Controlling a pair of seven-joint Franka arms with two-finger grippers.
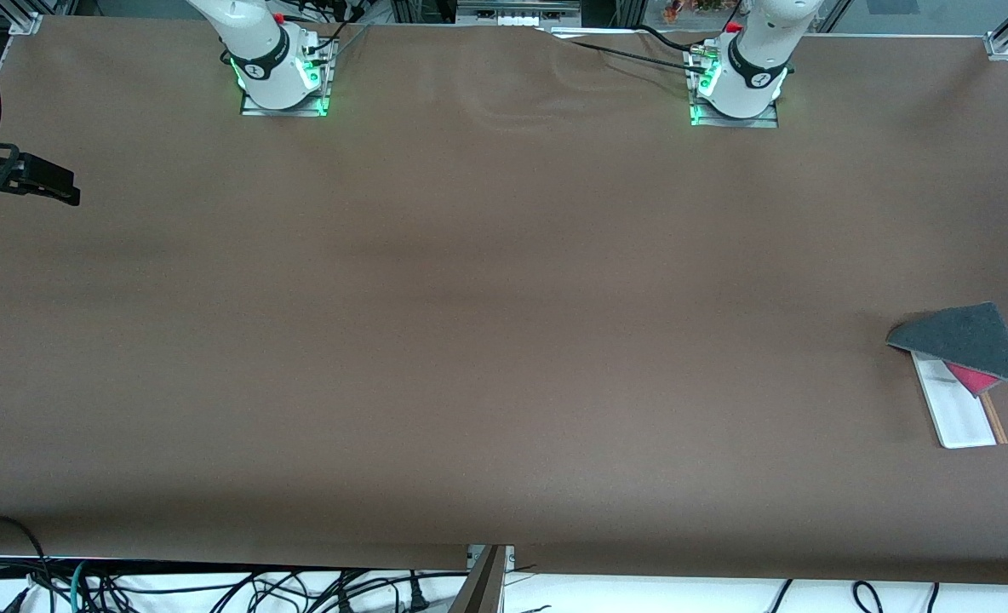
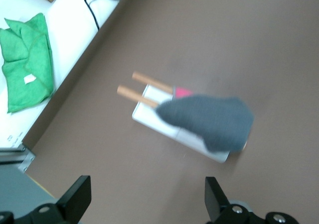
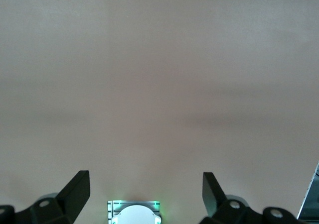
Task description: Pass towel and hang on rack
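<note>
Rack [image 1: 957,413]: standing upright on the table [image 1: 487,340], toward the left arm's end.
Towel [image 1: 968,340]: draping grey-side-up over the rack's upper part.
Left claw [image 2: 144,199]: hovering above the towel, spread, gripping nothing.
Right claw [image 3: 144,196]: waiting over bare table, spread.

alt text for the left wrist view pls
The grey-side-up towel drapes over the rack, whose two wooden rods stick out above the brown table, a bit of pink showing. The left end effector hangs open above them, holding nothing.
</note>
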